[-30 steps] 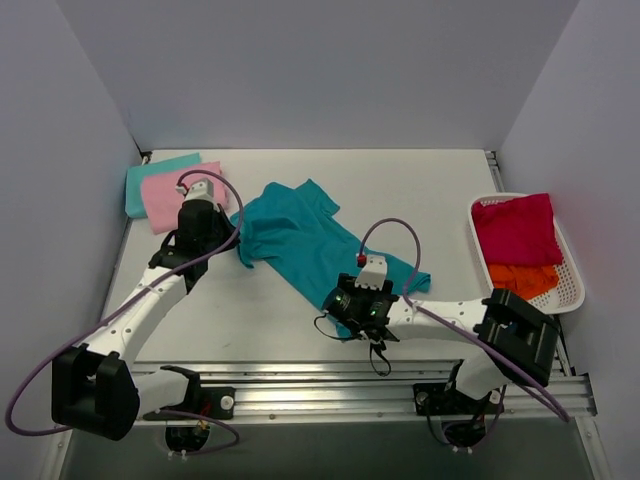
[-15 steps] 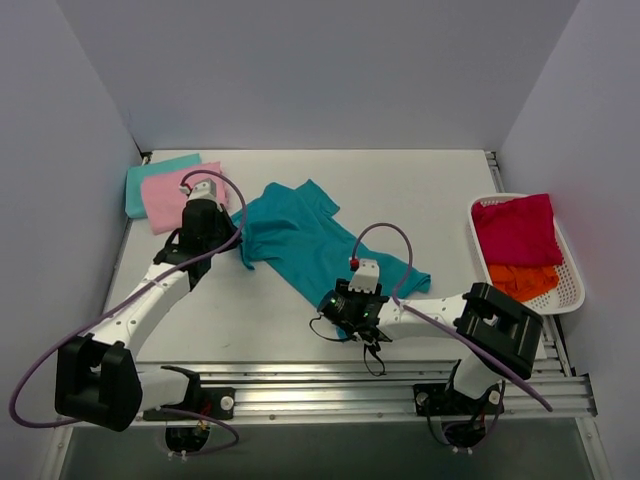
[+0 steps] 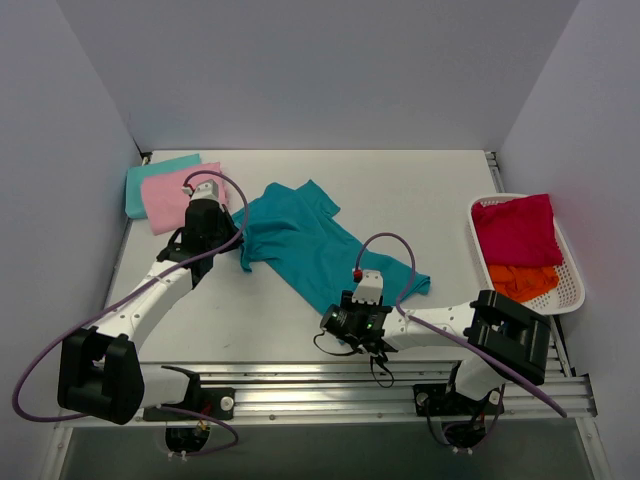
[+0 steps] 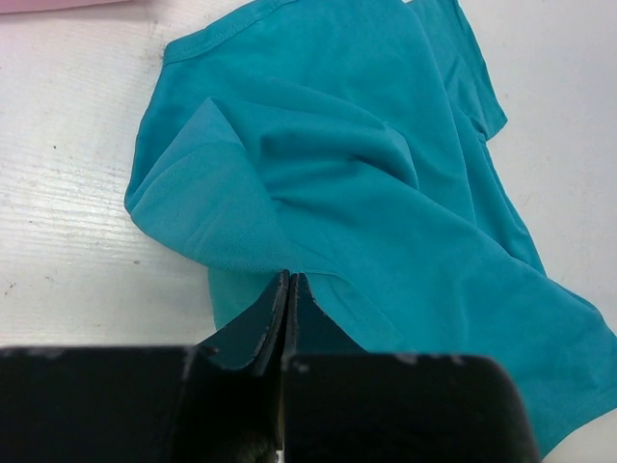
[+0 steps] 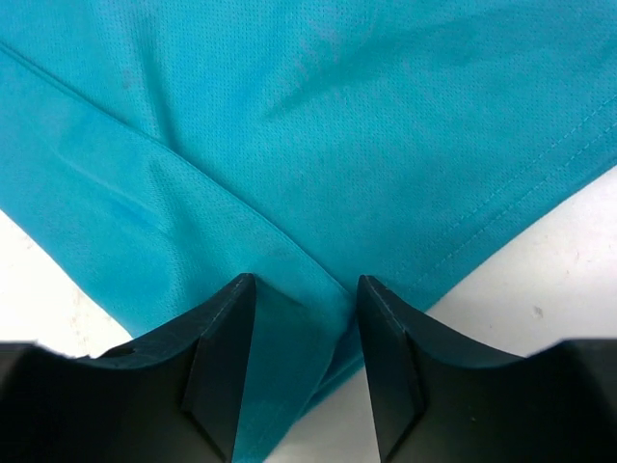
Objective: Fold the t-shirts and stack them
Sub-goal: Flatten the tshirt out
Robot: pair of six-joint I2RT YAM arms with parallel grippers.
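**Left gripper** [image 4: 289, 282]: clenched. The two black fingers [image 4: 260, 323] meet tip to tip, pinching a bunched edge of the deep teal short-sleeved cloth t-shirt [image 4: 366, 174]. Ahead of the tips the cloth rises in soft folds. The collar lies at the far left and a sleeve at the far right. In the top view this gripper [image 3: 238, 252] sits at the shirt's left edge. The white left arm reaches forward and rightward from its base, wrist angled down toward the table, with a purple cable looped above the wrist.

**Right gripper** [image 5: 304, 289]: released. The fingers [image 5: 220, 362] stand apart, straddling a raised crease of the same teal shirt [image 5: 289, 125], close to its stitched hem. White tabletop [image 5: 569, 280] shows beyond the hem on the right. In the top view the gripper [image 3: 342, 325] is at the shirt's near corner. The forearm lies low, running leftward from its elbow.

**Task items:**
- The teal shirt [image 3: 300, 240] lies spread diagonally between the two grippers on the white table [image 3: 430, 190].
- Beyond the left gripper, to its left, a folded pink t-shirt [image 3: 165, 195] rests on a folded pale aqua one [image 3: 150, 170].
- Well to the right of the right gripper, a white plastic lattice basket [image 3: 575, 290] holds a crimson shirt [image 3: 515, 228] and an orange shirt [image 3: 522, 280].
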